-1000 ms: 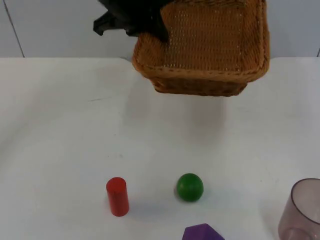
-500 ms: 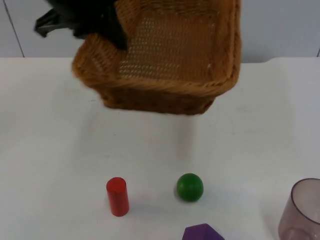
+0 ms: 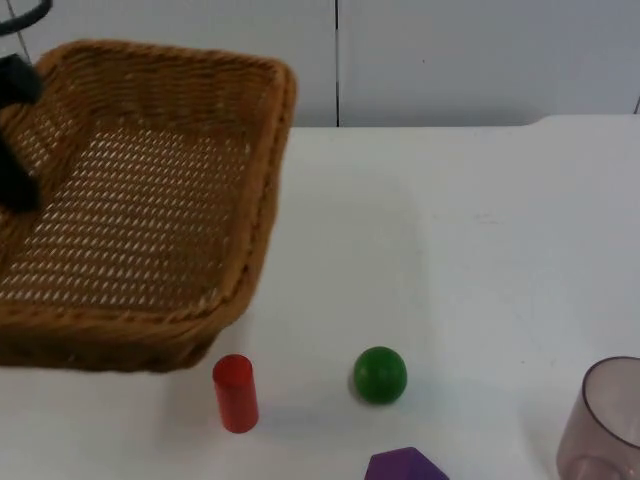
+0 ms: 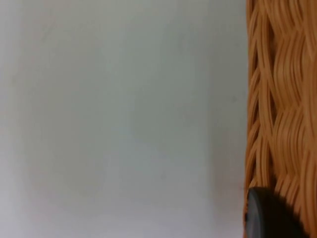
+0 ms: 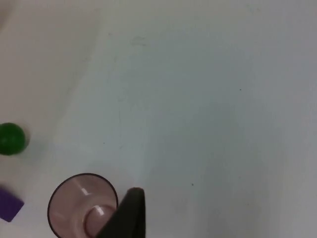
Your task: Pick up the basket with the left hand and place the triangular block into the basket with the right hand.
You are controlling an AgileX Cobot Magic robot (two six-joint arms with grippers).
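I see the wicker basket held tilted above the white surface at its left side, its near wall just over the red cylinder; my left pincer is pinching the basket's left rim, one fingertip against the weave; I cannot tell whether my right pincer is spread, hanging above the translucent cup; the green ball and purple block sit near.

You see a smooth white table top running to a pale grey partition wall at twelve o'clock, evenly lit.
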